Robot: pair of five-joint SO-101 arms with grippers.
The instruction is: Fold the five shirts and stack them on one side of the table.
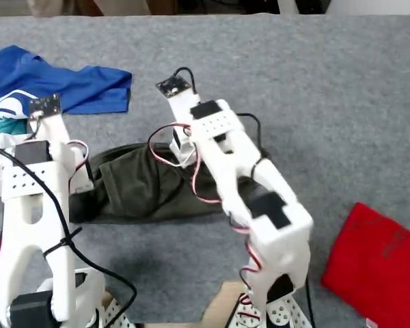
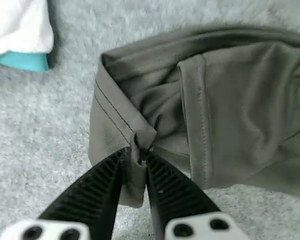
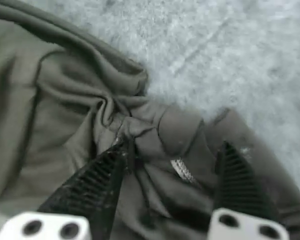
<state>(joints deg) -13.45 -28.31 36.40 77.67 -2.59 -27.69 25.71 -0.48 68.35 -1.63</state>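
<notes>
A dark olive shirt [image 1: 137, 188] lies crumpled in the middle of the bench [image 1: 314, 82], loosely bunched into a long, low heap with soft folds. In the left wrist view, the olive shirt [image 2: 240, 115] shows a stitched hem doubled over at one end and a flat seam running across the cloth. In the right wrist view, the olive shirt [image 3: 55, 100] is gathered into tight wrinkles, with a small pale label among them.

A blue shirt [image 1: 61, 85] lies spread out at the far left of the bench, and a white and teal shirt [image 1: 5, 130] sits just beside it at the left edge. A red shirt [image 1: 376, 266] lies folded at the near right, well apart from the others.

The bench is covered in grey, felt-like fabric.

The white left arm [image 1: 34, 205] stands at the near left and bends down to the olive shirt's left end. The left pincer [image 2: 140, 155] is pressed together on the doubled hem. The right arm [image 1: 239, 178] leans from the near centre out over the shirt's far edge. The right pincer [image 3: 174, 150] is spread wide, one black ribbed finger against the wrinkled cloth.
</notes>
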